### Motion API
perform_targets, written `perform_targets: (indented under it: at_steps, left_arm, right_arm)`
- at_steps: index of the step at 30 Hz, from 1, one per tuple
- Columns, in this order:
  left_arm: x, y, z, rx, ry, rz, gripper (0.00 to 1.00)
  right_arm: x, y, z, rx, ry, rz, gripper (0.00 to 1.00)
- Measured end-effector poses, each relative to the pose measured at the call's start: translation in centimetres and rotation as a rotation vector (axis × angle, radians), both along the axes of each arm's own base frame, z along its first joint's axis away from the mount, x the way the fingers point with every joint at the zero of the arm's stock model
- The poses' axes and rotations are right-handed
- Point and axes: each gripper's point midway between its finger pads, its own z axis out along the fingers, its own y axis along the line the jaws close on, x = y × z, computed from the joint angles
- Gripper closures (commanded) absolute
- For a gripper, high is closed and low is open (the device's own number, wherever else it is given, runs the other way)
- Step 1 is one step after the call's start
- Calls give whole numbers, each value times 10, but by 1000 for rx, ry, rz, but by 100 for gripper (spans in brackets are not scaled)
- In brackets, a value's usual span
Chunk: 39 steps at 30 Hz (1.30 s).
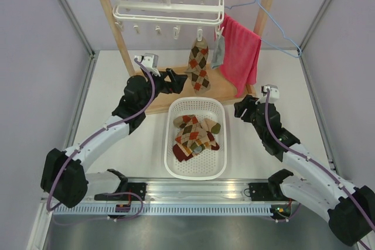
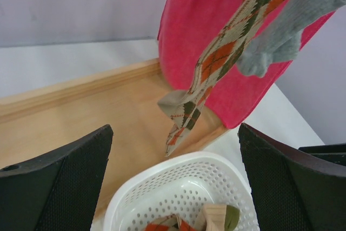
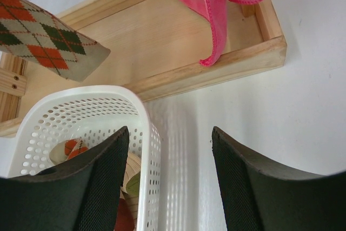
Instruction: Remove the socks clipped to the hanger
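1. A robotics lab test cell — plain lilac panel walls (image 1: 29, 27) in metal framing enclose a white table (image 1: 111, 80).
2. The left arm (image 1: 105, 133) and right arm (image 1: 293, 150) sit bolted to an aluminium rail (image 1: 193, 191) — cabled throughout.

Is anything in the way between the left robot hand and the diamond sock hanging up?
Nothing visible does. The left gripper is open, and the argyle sock hangs straight ahead with only air between. The grey sock hangs beside it, and the pink towel is behind.
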Motion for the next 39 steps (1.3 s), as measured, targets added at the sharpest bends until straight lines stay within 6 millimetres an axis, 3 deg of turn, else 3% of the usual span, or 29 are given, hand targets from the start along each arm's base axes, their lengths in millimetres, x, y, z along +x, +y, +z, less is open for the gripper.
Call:
perform_targets:
  at_steps: [13, 21, 23, 24, 26, 27, 29, 39]
  left_arm:
    - [30, -41, 13, -12, -113, -148, 0]
    - [54, -54, -1, 16, -135, -162, 1]
    - [59, -57, -7, 24, -137, -167, 11]
    - [60, -59, -10, 28, -136, -174, 30]
    - [62, -61, -15, 33, -140, -187, 47]
    - [62, -63, -16, 34, -144, -194, 74]
    - [62, -65, -18, 30, -143, -209, 95]
    - [42, -67, -6, 6, -182, -240, 98]
  right_arm:
    - [3, 7, -6, 10, 15, 34, 33]
    - [6, 15, -18, 11, 43, 67, 33]
    - [8, 17, -20, 10, 48, 71, 33]
    - [8, 17, -22, 10, 50, 72, 33]
    - [9, 17, -24, 8, 57, 72, 33]
    - [10, 17, -26, 7, 60, 72, 33]
    - [11, 19, -27, 8, 63, 77, 33]
    - [10, 22, -27, 16, 63, 93, 35]
